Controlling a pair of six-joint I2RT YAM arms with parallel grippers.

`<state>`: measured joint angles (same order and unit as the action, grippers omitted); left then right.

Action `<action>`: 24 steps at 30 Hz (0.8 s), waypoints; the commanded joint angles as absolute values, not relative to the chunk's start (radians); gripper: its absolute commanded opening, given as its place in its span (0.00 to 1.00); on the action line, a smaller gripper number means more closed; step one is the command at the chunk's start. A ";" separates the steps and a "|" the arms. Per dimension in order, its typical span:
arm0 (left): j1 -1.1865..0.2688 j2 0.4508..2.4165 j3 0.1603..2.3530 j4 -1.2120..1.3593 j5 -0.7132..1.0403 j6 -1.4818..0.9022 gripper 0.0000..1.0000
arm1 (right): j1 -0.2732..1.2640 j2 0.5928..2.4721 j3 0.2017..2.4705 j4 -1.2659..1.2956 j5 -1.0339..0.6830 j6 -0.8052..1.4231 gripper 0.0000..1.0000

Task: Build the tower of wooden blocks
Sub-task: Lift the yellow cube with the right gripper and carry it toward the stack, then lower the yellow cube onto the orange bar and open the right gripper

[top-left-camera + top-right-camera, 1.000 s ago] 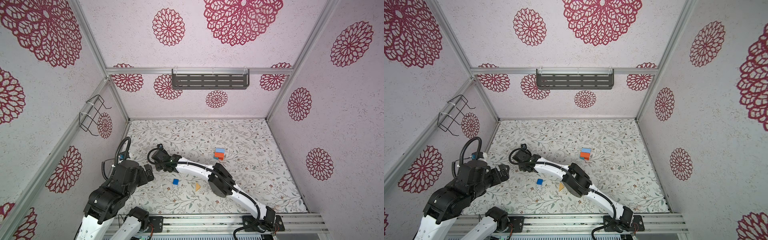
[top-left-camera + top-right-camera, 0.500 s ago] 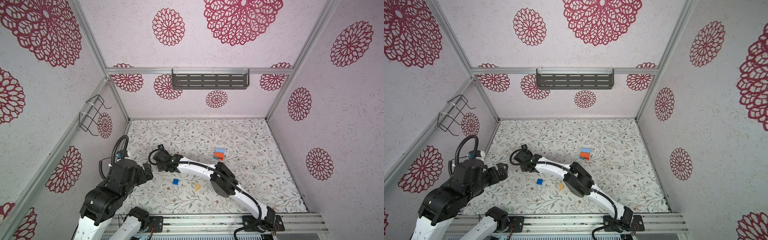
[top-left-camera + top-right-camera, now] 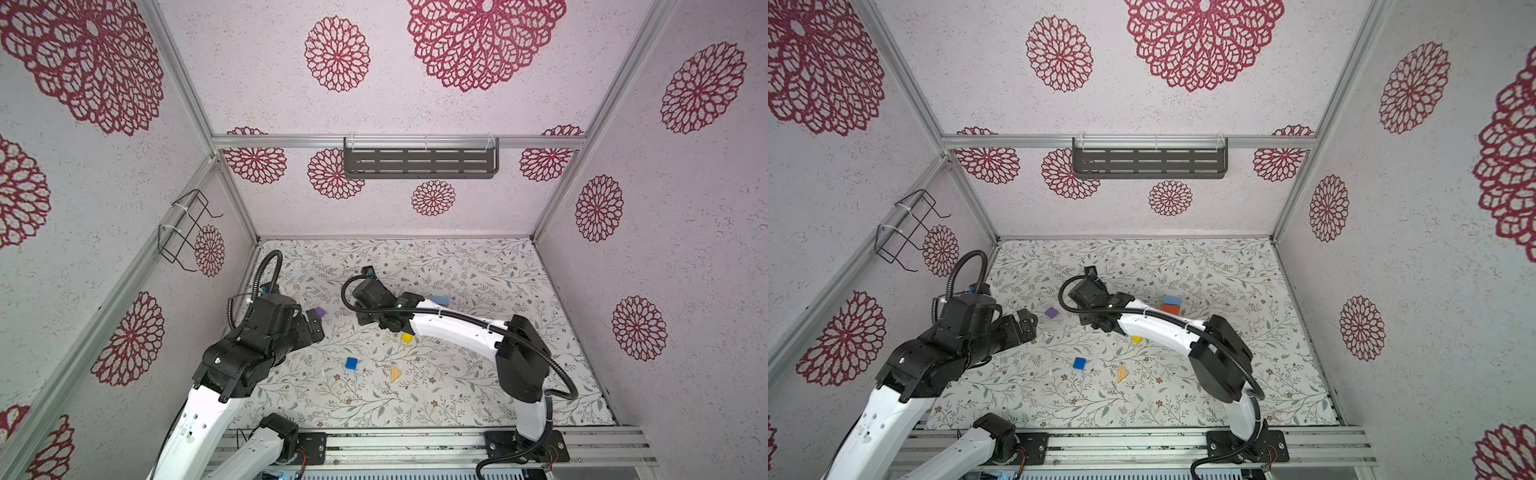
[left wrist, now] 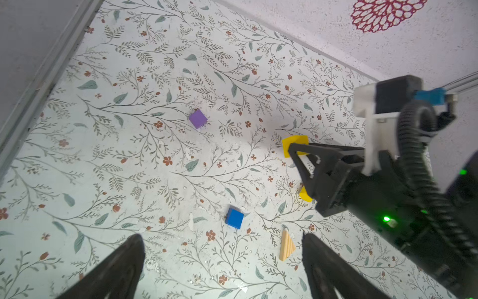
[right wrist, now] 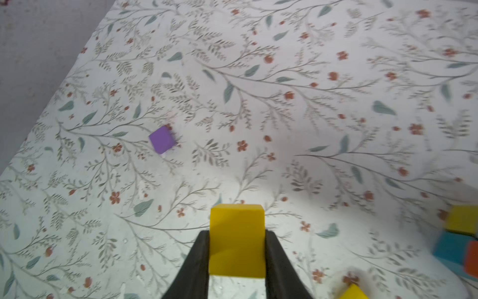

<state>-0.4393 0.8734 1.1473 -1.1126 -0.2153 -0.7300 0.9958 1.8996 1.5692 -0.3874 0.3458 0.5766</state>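
**Tower barely begun, yellow block in hand**

The right gripper (image 5: 236, 233) is closed partway onto a yellow painted wood block (image 4: 294, 143), carried beside the tower (image 3: 1171, 305), not over it. The tower is a short stack showing blue over orange-red. The left gripper (image 4: 221, 239) gapes wide and holds nothing. A purple cube (image 3: 1052, 312), a blue cube (image 3: 1079, 363), a smaller yellow block (image 3: 1136, 339) and an unpainted triangular wedge (image 3: 1122, 372) lie loose on the floral mat (image 3: 1225, 395). Most of the stacking appears left to do.
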 commanded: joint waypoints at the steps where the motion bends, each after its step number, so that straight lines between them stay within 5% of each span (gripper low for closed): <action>1: -0.514 0.941 1.148 -0.997 -0.236 -0.761 0.97 | 0.958 1.782 1.470 -0.409 0.420 0.587 0.30; 14: -0.694 1.237 1.157 -0.733 -0.285 -0.752 0.97 | 0.784 1.421 1.119 -0.494 0.433 0.619 0.30; 24: -0.723 1.306 1.099 -0.642 -0.290 -0.740 0.97 | 0.667 1.368 1.048 -0.470 0.354 0.637 0.30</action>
